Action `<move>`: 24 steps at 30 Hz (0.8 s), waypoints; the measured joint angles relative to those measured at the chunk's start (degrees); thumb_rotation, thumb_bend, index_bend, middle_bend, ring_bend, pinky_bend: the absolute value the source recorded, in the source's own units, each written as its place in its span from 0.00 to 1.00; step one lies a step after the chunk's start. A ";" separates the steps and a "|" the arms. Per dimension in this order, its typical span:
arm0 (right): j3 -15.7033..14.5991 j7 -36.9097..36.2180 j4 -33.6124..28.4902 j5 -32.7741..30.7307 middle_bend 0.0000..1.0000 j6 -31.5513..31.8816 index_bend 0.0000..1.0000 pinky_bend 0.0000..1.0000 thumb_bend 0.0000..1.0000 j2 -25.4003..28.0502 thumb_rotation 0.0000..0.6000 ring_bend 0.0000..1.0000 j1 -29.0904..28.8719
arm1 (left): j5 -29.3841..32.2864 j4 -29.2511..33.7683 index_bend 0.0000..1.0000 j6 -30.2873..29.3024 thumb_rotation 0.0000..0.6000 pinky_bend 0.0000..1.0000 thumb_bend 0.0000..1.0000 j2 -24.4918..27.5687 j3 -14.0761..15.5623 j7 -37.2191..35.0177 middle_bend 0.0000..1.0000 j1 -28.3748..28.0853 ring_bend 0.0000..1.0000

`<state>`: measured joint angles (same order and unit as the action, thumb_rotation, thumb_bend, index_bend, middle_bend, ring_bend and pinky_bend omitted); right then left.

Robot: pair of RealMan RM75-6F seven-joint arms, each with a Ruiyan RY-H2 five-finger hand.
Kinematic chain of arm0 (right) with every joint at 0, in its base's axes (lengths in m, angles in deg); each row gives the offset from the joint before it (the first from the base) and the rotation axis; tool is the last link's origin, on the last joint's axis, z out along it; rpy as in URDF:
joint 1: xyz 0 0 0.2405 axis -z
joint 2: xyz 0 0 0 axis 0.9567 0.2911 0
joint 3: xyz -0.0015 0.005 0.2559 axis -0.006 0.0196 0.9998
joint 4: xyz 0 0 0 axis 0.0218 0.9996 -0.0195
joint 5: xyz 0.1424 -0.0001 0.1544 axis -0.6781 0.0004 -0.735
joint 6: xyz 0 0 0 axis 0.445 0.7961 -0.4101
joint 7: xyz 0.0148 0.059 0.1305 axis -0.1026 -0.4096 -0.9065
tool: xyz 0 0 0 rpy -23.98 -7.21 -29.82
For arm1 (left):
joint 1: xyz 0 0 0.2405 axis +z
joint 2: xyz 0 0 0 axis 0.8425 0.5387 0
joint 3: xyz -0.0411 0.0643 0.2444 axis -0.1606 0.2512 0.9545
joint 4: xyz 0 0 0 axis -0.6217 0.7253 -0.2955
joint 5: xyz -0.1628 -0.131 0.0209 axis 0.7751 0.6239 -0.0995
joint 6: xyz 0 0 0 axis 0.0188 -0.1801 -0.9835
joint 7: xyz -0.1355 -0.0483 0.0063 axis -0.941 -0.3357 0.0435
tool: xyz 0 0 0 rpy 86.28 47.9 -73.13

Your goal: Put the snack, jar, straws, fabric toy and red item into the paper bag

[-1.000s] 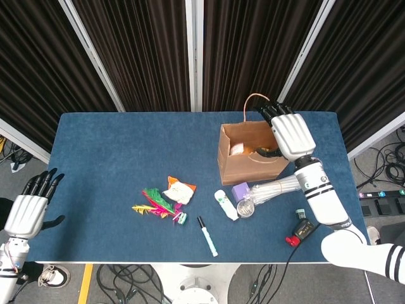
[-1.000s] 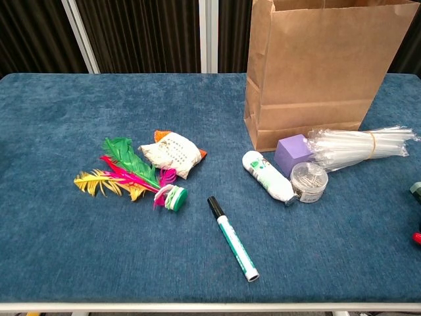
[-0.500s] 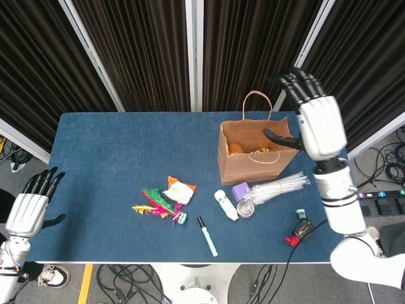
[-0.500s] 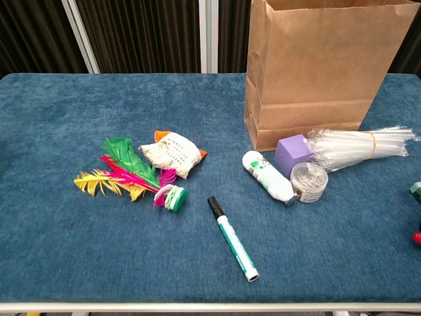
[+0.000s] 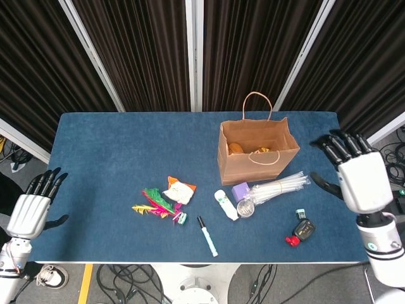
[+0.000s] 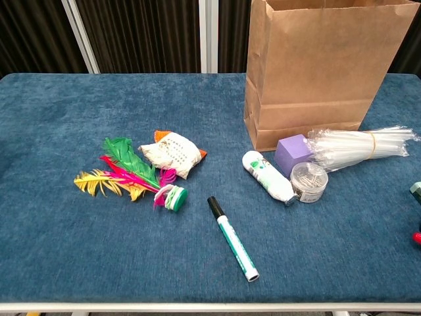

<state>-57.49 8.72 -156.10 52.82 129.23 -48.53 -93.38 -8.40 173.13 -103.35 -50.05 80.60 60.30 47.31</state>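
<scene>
Head view, looking down on a blue table point(image 5: 114, 158): a brown paper bag point(image 5: 257, 152) stands open right of centre, with something orange already lying inside. Just in front of it, a clear bundle of straws point(image 5: 278, 187) lies flat, its long axis running left to right and tilted slightly up toward the right. The right hand point(image 5: 357, 177) hovers over the table's right edge, empty, fingers spread apart, near the bundle's right end. A small jar point(image 5: 245, 208) sits touching the bundle's left end, beside a purple block point(image 5: 240, 190). A red item point(image 5: 297, 233) lies near the front edge, below the right hand. The fabric toy point(image 5: 180, 189) sits mid-table beside coloured feathers point(image 5: 152, 204). The left hand point(image 5: 30, 212) is off the table's left edge, empty, fingers apart, well away from everything. The right hand looks best placed for the straws, reaching leftward across the bundle's width. Chest view, from table height: neither hand shows. The bag point(image 6: 325, 69) stands upright at the back right, the straws point(image 6: 358, 146) lie touching its base, the jar point(image 6: 308, 181) is in front, and the toy point(image 6: 172, 153) is left of centre.
</scene>
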 measured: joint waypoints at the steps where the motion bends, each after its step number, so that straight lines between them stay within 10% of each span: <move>1: -1.54 -1.98 1.07 -0.58 0.36 -0.37 0.35 0.30 0.00 0.12 1.00 0.25 1.46 | -0.10 -0.06 0.11 -0.07 1.00 0.13 0.09 -0.05 0.03 -0.10 0.14 0.05 0.01; 10: -10.69 -17.73 17.75 -2.67 0.34 -5.65 0.35 0.30 0.00 -7.33 1.00 0.22 7.28 | -1.23 -0.27 0.11 -0.24 1.00 0.13 0.09 -0.87 0.66 0.37 0.15 0.02 0.01; 17: -12.77 -29.06 31.27 -2.03 0.15 -12.99 0.13 0.10 0.00 -16.99 1.00 0.03 6.07 | -3.19 -2.59 0.11 -2.31 1.00 0.13 0.09 -1.72 1.05 -1.48 0.17 0.36 0.01; 24: -12.64 -30.18 37.39 0.87 0.14 -15.91 0.11 0.09 0.00 -23.91 1.00 0.02 2.03 | -3.13 -5.54 0.11 -3.34 1.00 0.13 0.09 -2.81 0.67 -2.40 0.17 0.62 0.01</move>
<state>-70.12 -21.47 -118.71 53.70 113.32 -72.44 -91.35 -11.53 167.59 -106.69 -52.86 81.26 57.91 47.94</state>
